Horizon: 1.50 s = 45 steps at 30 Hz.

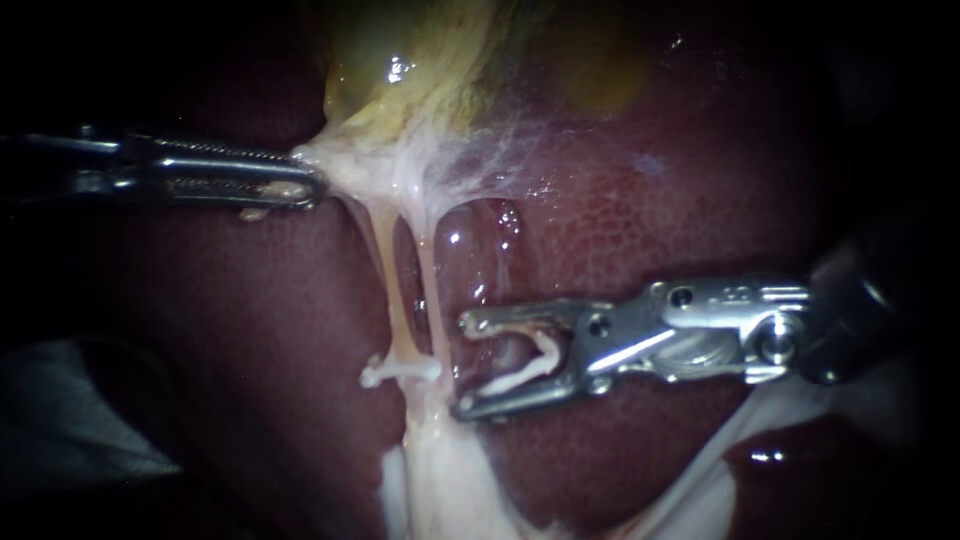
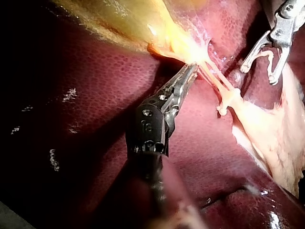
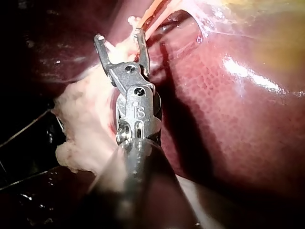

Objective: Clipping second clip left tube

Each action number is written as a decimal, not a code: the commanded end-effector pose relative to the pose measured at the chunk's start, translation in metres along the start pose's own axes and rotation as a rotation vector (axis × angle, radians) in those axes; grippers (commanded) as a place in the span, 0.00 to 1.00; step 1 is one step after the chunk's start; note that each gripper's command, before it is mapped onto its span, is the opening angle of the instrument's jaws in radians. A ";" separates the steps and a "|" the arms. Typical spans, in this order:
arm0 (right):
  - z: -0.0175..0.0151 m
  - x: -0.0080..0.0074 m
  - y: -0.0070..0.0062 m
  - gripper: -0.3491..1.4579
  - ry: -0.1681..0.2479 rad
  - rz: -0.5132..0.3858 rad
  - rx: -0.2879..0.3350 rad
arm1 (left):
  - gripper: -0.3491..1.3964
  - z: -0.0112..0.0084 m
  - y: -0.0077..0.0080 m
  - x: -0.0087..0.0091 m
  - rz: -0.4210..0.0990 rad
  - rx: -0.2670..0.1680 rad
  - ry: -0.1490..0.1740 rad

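The approach is in hand: the left instrument [image 1: 300, 185], jaws clamped on tissue [image 1: 340, 165] at the gallbladder [image 1: 440, 60] neck, stretches the left tube [image 1: 378, 270] over the liver [image 1: 650, 220] (a placed clip [image 1: 400, 373] sits low on it). The right instrument [image 1: 463, 366], jaws wide and carrying a loaded clip [image 1: 530, 365], stands just beside the tubes. Next it should straddle the left tube above that clip, then close.

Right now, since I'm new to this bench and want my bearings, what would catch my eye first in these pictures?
First the two thin pale tubes stretched taut over the dark red liver, with a white clip at their lower end. Beside them the right instrument holds an unclosed clip in its wide jaws, while the left instrument grips pale tissue under the yellow gallbladder.
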 end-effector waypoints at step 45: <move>0.0079 -0.0028 0.0066 0.47 0.051 0.041 0.093 | 0.00 0.0002 0.0004 0.0001 -0.001 0.001 0.000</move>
